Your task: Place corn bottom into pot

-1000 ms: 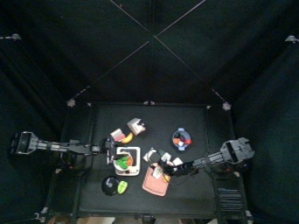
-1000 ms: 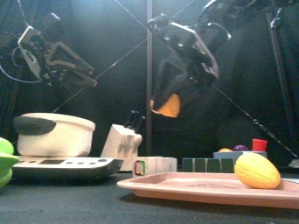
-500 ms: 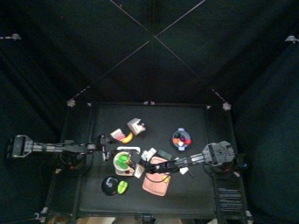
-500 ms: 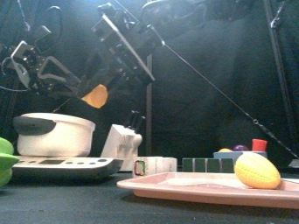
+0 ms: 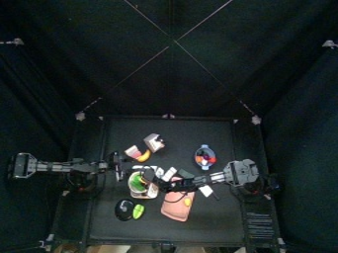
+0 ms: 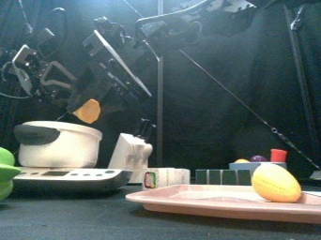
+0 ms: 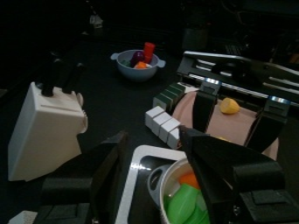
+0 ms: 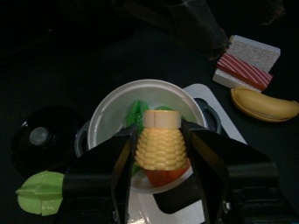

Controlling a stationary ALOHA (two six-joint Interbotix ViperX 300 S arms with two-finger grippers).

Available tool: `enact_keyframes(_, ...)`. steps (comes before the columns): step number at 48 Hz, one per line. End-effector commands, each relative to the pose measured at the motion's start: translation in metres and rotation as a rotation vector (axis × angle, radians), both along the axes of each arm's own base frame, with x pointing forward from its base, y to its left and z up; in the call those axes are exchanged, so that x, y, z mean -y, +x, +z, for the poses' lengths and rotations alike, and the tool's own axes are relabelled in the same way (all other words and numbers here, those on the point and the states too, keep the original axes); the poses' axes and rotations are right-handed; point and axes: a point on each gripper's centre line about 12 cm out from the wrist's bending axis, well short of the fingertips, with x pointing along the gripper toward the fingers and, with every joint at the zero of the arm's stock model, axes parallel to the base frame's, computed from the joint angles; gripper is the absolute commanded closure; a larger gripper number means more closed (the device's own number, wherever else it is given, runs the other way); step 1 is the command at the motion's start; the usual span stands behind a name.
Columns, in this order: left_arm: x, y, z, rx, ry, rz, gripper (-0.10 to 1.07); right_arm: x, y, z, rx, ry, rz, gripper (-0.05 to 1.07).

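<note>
Corn [image 8: 160, 147], apparently higher now, over pot [image 8: 117, 99]

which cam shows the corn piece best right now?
Right wrist view: the corn piece sits large between the right tool jaws, over the pot. Front view shows only its cut end; top view a speck; left wrist a sliver.

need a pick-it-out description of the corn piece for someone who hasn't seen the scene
Find the white pot on its white base at the table's left in the front view. Directly above its opening, the right gripper holds the corn piece: a short yellow cob segment with rows of kernels and a flat cut end. The yellow piece on the pink tray lies free.
</note>
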Motion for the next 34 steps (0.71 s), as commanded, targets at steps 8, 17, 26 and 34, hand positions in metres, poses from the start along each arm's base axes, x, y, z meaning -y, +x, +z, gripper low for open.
enact_keyframes(8, -0.001, 0.002, 0.004, 0.012, 0.001, 0.003, 0.1, 0.003, 0.004, 0.031, 0.07, 0.013, -0.008, 0.24)
enact_keyframes(17, -0.001, 0.002, 0.004, 0.012, 0.001, 0.004, 0.1, 0.002, 0.004, 0.028, 0.065, 0.041, -0.015, 0.2)
enact_keyframes(26, -0.001, 0.002, 0.003, 0.011, 0.001, 0.004, 0.1, 0.003, 0.004, 0.031, 0.07, 0.067, -0.034, 0.05)
enact_keyframes(34, -0.001, 0.001, 0.004, 0.015, 0.001, 0.003, 0.1, 0.009, -0.003, 0.048, 0.08, 0.152, -0.137, 0.03)
